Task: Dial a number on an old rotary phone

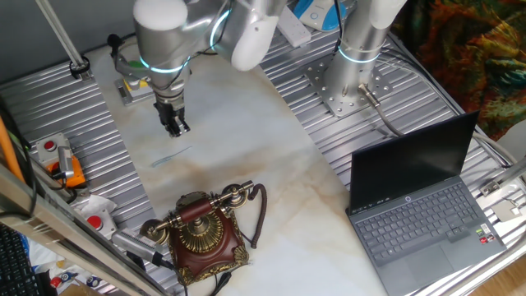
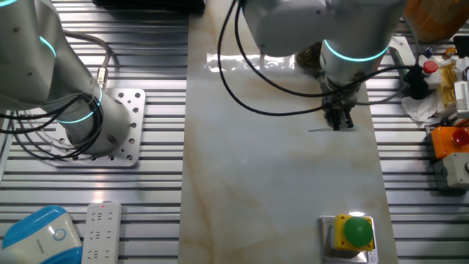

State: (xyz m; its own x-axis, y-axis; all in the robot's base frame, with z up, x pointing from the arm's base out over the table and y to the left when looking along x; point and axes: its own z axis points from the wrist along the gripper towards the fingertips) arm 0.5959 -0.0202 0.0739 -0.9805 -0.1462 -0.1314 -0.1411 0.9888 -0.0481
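The old rotary phone [image 1: 201,234] stands near the front edge of the marble tabletop, with a dark reddish-brown body, a brass dial and its brass-ended handset across the top. Its dark cord [image 1: 259,214] loops to the right. My gripper [image 1: 176,126] hangs well behind the phone, pointing down just above the tabletop, fingers together and holding nothing. In the other fixed view the gripper [image 2: 339,122] hovers over the marble, and only a brown-and-brass sliver of the phone [image 2: 308,57] shows behind the arm.
An open laptop [image 1: 419,218] sits at the right. The arm's base [image 1: 349,82] is bolted at the back. An orange box with a red button [image 1: 62,163] lies at the left. A green button on a yellow box [image 2: 355,231] and a power strip [image 2: 101,231] also show.
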